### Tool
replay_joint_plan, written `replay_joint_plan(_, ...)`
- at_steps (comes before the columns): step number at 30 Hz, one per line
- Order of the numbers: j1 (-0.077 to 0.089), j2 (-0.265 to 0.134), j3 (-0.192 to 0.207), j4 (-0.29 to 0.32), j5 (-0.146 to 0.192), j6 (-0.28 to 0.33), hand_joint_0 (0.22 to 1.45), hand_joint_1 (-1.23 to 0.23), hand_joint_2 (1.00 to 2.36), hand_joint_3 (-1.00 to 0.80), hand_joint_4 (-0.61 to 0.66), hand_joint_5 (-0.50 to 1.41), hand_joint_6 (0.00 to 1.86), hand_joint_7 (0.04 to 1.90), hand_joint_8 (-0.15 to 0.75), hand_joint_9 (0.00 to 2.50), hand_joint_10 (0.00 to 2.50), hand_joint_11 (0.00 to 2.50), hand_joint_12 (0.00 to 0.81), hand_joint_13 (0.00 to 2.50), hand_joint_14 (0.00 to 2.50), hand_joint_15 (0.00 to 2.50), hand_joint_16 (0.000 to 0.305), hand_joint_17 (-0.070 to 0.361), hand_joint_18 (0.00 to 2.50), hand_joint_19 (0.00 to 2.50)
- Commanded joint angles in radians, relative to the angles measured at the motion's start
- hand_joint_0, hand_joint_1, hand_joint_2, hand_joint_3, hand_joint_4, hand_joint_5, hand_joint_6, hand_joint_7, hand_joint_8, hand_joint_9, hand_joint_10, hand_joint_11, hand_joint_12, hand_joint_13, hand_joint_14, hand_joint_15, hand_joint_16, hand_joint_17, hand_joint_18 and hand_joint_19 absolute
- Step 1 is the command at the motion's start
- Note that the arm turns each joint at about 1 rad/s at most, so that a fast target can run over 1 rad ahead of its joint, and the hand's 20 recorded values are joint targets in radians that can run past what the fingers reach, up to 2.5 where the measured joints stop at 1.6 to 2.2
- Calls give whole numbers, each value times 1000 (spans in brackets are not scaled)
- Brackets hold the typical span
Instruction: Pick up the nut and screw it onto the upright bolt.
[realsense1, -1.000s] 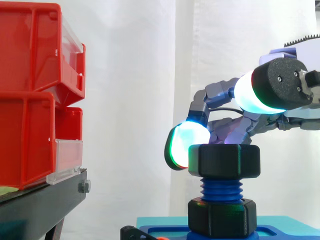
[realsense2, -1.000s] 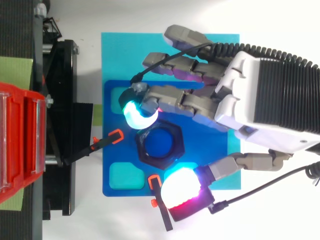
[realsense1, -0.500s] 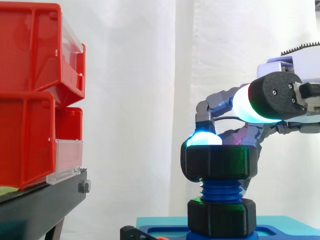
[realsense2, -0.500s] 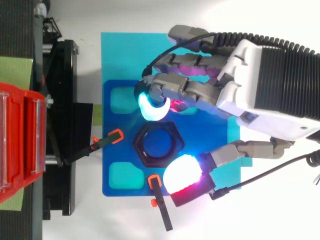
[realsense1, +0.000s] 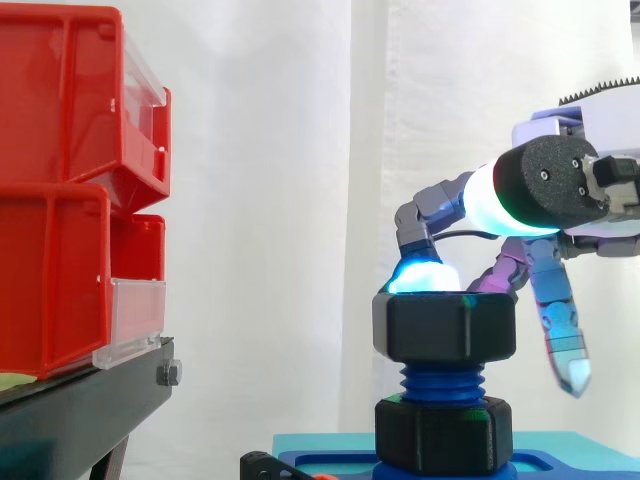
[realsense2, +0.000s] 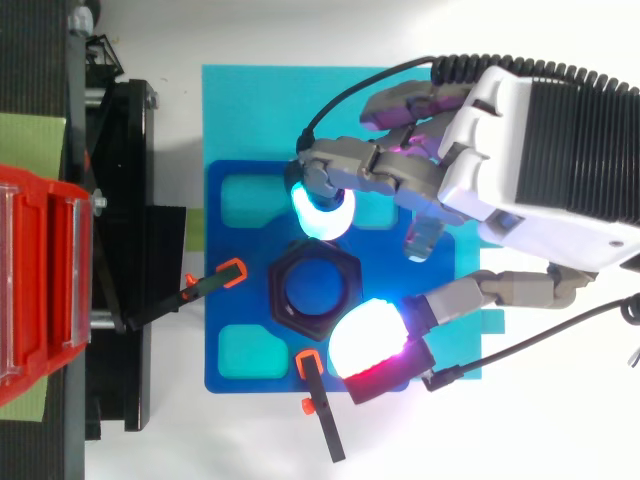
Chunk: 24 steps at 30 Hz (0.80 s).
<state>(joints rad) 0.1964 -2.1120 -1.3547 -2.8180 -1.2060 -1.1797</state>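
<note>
- The bolt (realsense1: 442, 379) shows just a few blue threads between the nut (realsense1: 445, 325) above and a second black nut (realsense1: 443, 435) below; its foot is cut off at the side view's bottom edge.
- The nut sits threaded on the bolt's upper end, level.
- The hand (realsense2: 540, 150) is cut off at the right edge beyond the bolt.
- One bent fingertip (realsense1: 420, 280) glows cyan half hidden behind the nut's top rim; contact cannot be made out.
- The thumb pad (realsense2: 365, 345) hangs above the nut's near corner, clear of it in the side view.
- The hand is loosely spread about the nut, gripping nothing.
- Another finger (realsense1: 563, 335) points down, right of the bolt.
</note>
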Motion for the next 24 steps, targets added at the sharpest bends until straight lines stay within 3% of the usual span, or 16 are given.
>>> replay_joint_plan(1,-8,1,29,-61,-9,0,439,-306,1000,-500,35,119,501,1425,119,1774,0,30,214,1068,0,0,27,61,892,258)
replay_joint_plan(6,-22,1,82,-143,-20,0,436,-305,1000,-500,16,115,501,1436,142,1780,3,67,219,1081,1,0,28,64,921,272)
replay_joint_plan(12,-51,1,158,-236,-40,0,433,-301,1000,-500,23,105,501,1403,161,1757,3,93,230,1067,0,6,30,68,892,273)
replay_joint_plan(16,-63,1,164,-238,-47,0,433,-301,1000,-500,34,94,502,1365,177,1730,4,104,239,1067,0,18,31,71,882,276)
replay_joint_plan(21,-72,1,169,-236,-64,0,430,-296,1000,-500,195,14,505,1122,226,1571,6,178,292,993,2,68,37,83,795,297)
replay_joint_plan(24,-75,1,184,-224,-78,-2,428,-294,1000,-500,221,-15,505,1036,237,1521,7,182,302,954,2,66,39,87,771,300)
